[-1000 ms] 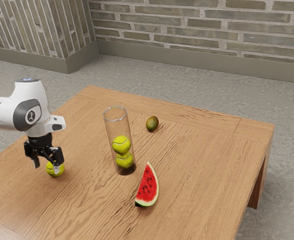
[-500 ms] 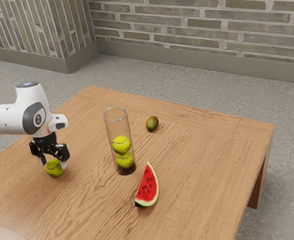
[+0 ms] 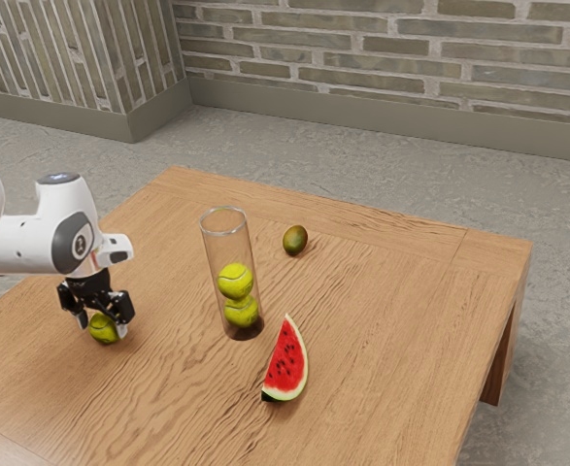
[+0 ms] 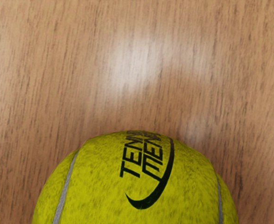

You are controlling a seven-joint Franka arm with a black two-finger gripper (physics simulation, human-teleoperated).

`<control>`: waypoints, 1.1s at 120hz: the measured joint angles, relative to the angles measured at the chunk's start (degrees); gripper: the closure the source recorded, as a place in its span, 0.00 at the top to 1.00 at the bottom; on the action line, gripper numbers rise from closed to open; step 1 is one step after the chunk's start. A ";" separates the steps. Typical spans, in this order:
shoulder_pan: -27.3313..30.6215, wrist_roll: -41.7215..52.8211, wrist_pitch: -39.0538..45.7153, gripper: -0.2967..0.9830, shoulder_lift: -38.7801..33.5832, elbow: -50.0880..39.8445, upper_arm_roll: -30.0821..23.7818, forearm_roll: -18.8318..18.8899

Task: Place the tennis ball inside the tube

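The wooden worktop (image 3: 391,301) spreads across the foreground of the exterior view, warm brown, with planks framing its edges and a squared leg (image 3: 501,354) beneath the corner at the exterior view's right. Around it runs a mottled grey floor (image 3: 547,209), up to a wall (image 3: 411,53) of long, muted grey-brown bricks above a plain baseboard (image 3: 362,110); at the exterior view's left, a projecting section (image 3: 61,49) has its bricks set upright. The tennis ball (image 3: 104,331) lies on the worktop, directly under the arm (image 3: 66,228), between the spread fingers (image 3: 122,331) of the tool (image 3: 101,327), which is open around it and not clenched. In the wrist view it is a fuzzy yellow-green, flecked darker, with thin grey seams curving down its sides, partly legible black block lettering and a thick black swoosh. Near the middle of the worktop stands the tube (image 3: 225,249), a tall, clear cylinder with a pale round rim at its open top and a darker base; two more balls (image 3: 236,281) are stacked inside it. Beside the tube's foot is a watermelon wedge (image 3: 286,363), pointed at the top, its flesh bright red and dotted with black seeds, its rind a pale curve. Beyond the tube rests a small egg-shaped fruit (image 3: 295,240), smooth and shaded from olive green to brown. The arm's casing is glossy white with dark grey panels; the tool is black.
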 joint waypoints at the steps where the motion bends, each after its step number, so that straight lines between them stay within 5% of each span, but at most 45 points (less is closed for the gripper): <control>1: -0.01 0.02 0.04 0.75 0.02 0.00 0.00 -0.03; 34: 0.09 0.80 1.26 0.75 1.02 -0.21 0.00 -1.86; 70: -0.41 1.36 2.07 0.60 1.06 -0.40 -0.02 -2.25; 132: -2.11 0.79 2.20 0.50 -3.34 -0.37 0.12 -1.33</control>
